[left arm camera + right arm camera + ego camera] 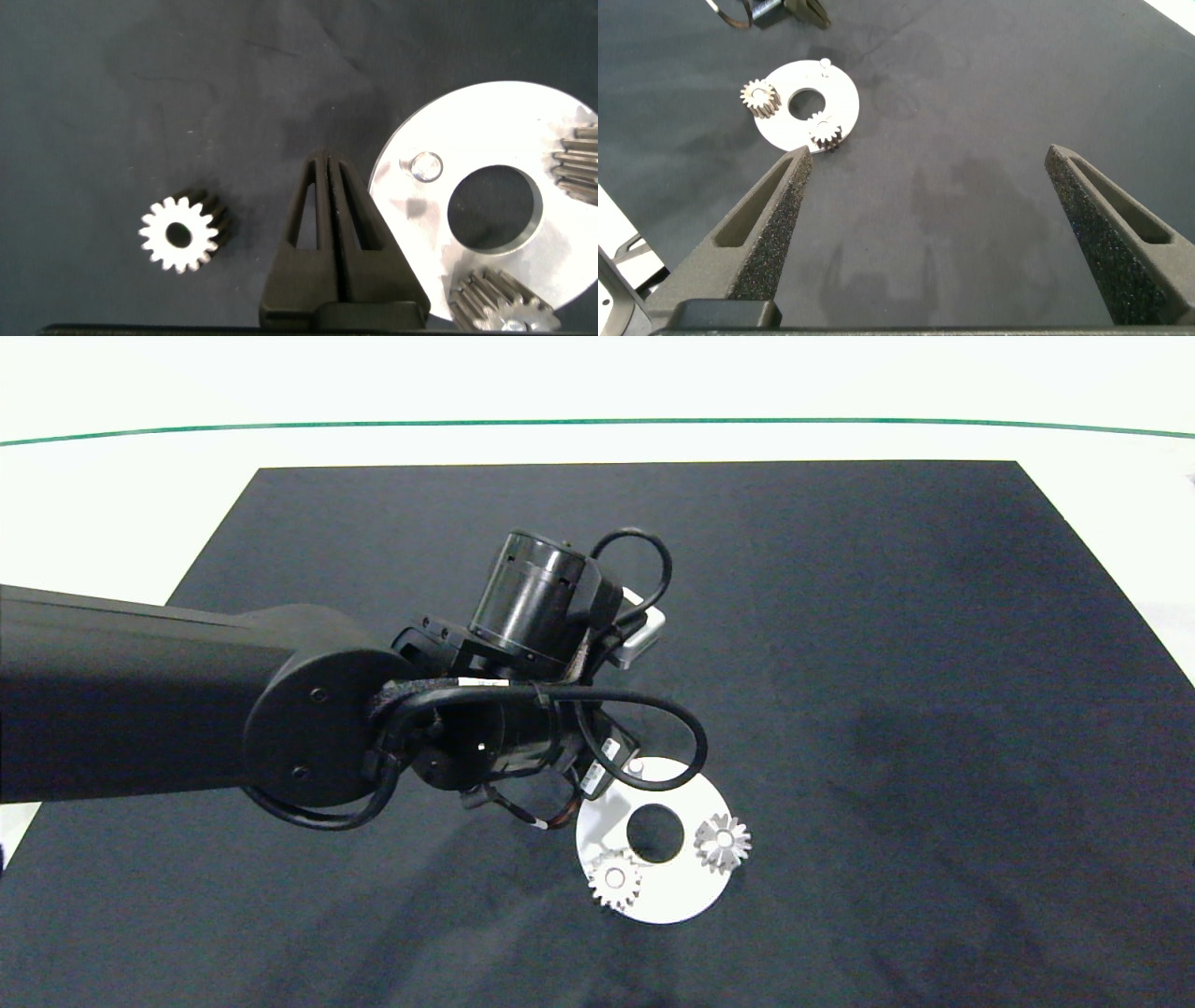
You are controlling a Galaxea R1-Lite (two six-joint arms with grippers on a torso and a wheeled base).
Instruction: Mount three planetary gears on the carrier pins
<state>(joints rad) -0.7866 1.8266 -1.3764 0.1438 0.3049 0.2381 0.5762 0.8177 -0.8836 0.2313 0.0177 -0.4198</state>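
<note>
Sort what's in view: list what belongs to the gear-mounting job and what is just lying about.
Job:
- white disc
- two mounted gears
- bare pin
- loose gear on the mat
- left gripper, shut, between the loose gear and the disc
- right gripper, open, away from the disc

Lying about:
- black mat
- white table with a green line

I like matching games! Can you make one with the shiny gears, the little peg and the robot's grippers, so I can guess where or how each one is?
Things:
1. Small silver metal spur gear left of the shut fingers
2. Short light-grey cylindrical peg
3. Left gripper
4. Right gripper

States:
A. fingers wide open
B. lying on the black mat, off the flat white disc
C. fingers pressed together
D. standing bare on the disc, no gear on it

Pairs: 1-B, 2-D, 3-C, 4-A
</note>
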